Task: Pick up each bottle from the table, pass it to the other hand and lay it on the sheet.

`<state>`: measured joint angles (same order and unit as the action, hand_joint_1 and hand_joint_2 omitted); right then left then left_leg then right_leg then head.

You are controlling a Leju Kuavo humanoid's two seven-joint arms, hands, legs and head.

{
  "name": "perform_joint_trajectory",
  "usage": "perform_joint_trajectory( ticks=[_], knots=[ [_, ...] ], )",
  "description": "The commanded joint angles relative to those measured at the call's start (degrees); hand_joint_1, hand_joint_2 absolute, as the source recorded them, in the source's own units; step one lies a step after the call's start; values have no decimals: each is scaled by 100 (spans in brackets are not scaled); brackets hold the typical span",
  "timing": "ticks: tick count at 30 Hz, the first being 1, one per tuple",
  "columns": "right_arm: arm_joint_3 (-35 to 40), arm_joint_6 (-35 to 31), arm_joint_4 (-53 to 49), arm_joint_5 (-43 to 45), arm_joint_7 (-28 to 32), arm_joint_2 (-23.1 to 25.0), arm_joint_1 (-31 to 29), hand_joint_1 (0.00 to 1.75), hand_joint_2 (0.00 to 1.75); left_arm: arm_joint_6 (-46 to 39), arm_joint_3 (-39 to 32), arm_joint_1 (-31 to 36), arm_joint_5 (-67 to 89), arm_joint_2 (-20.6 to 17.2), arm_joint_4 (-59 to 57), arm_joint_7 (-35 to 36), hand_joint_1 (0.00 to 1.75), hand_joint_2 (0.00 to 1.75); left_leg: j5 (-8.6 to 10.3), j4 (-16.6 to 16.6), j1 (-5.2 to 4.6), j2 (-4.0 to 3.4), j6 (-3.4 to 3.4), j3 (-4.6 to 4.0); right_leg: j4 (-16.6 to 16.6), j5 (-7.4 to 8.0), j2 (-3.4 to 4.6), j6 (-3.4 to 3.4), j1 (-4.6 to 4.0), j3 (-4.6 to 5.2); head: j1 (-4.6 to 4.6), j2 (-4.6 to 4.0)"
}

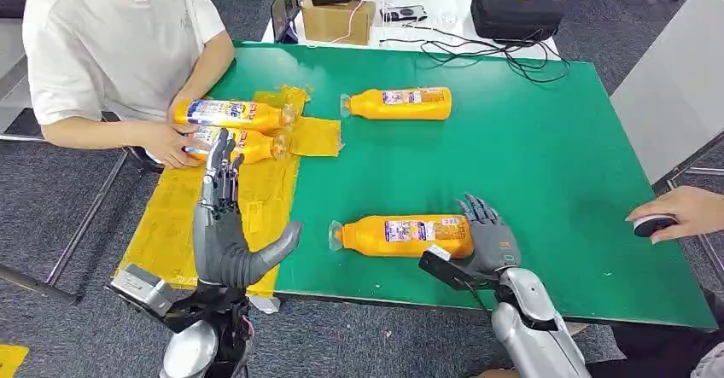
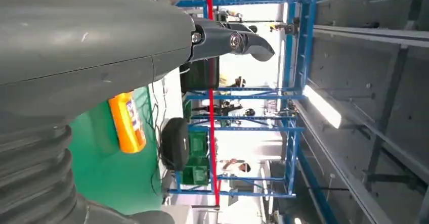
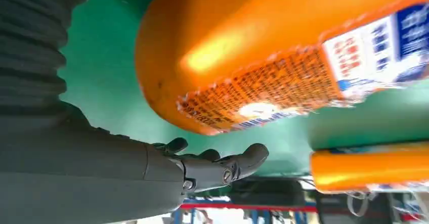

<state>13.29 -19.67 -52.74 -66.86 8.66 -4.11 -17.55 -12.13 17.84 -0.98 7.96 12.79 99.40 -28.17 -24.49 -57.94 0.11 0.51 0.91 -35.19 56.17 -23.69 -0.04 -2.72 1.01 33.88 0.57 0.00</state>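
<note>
The right hand [image 1: 488, 237] sits at the base end of an orange plastic bottle with a blue-and-white label [image 1: 403, 235], which lies on its side near the front edge of the green table [image 1: 546, 165]. Its fingers are spread and reach past the bottle's base; in the right wrist view the thumb [image 3: 222, 167] is apart from the bottle's rounded bottom, so I judge nothing is gripped yet. The left hand [image 1: 224, 224] is raised over the front left corner, fingers straight and thumb out to the side, holding nothing, waiting above the crinkled yellow sheet [image 1: 183, 216] that covers the table's left edge.

Two more orange bottles [image 1: 235, 128] already lie on the sheet's far end, side by side, with a seated person's hand [image 1: 171, 142] resting against them. A fourth orange bottle [image 1: 401, 103] lies toward the far edge of the table, off the sheet.

So about half looks done: two laid down, two still to lift, pass across and place. The near bottle seems to be the one in hand, at the reaching stage.
</note>
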Motion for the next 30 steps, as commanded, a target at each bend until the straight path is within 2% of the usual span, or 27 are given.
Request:
perform_joint_trajectory(
  ticks=[1, 6, 8, 9, 11, 19, 20, 22, 30],
  knots=[
    [266, -141, 1041, 48, 136, 238, -578, 0, 175, -39, 118, 300, 30, -90, -525, 16, 0, 175, -6, 6, 2, -13, -6, 27, -5, -3, 10, 13, -4, -22, 2, 0],
    [423, -63, 1131, 52, 208, 400, -588, 0, 175, -45, 147, 279, 31, -100, -514, -12, 0, 175, -11, 6, 6, -17, -8, 37, -8, -6, 12, 16, -8, -32, 2, 0],
    [533, 18, 1167, -25, 128, 420, -603, 0, 175, -51, 147, 228, 30, -96, -467, -20, 0, 175, -5, 5, 3, -11, -4, 18, -5, -2, 8, 8, -4, -16, 0, 0],
    [565, 49, 1186, -50, 99, 425, -615, 0, 175, -51, 146, 218, 30, -94, -460, -22, 0, 175, -16, 5, 7, -20, -8, 43, -8, -9, 15, 18, -9, -39, 0, 0],
    [665, 124, 1257, -120, -12, 444, -650, 0, 175, -55, 149, 188, 29, -78, -458, -24, 0, 175, -14, 5, 5, -26, -7, 38, -6, -7, 19, 15, -7, -31, 2, 0],
    [737, 315, 1422, -123, -125, 404, -664, 0, 175, -59, 153, 135, 35, -74, -437, -24, 0, 175, -1, 5, 2, -5, -3, 15, -5, -1, 0, 7, -3, -13, 0, 0],
    [739, 328, 1428, -120, -152, 402, -662, 0, 175, -65, 147, 128, 36, -70, -434, -24, 0, 175, -10, 6, 7, -11, -9, 42, -9, -8, 2, 20, -10, -40, 2, 0],
    [744, 316, 1426, -121, -157, 396, -647, 0, 175, -66, 144, 122, 36, -73, -432, -24, 0, 175, -3, 6, 2, -7, -4, 21, -6, -2, 2, 8, -3, -17, 2, 0],
    [782, 417, 1472, -113, -186, 375, -659, 0, 175, -79, 128, 114, 41, -66, -427, -24, 0, 175, -3, 6, 4, -8, -4, 30, -8, -3, 0, 9, -5, -24, 0, 0]
  ],
)
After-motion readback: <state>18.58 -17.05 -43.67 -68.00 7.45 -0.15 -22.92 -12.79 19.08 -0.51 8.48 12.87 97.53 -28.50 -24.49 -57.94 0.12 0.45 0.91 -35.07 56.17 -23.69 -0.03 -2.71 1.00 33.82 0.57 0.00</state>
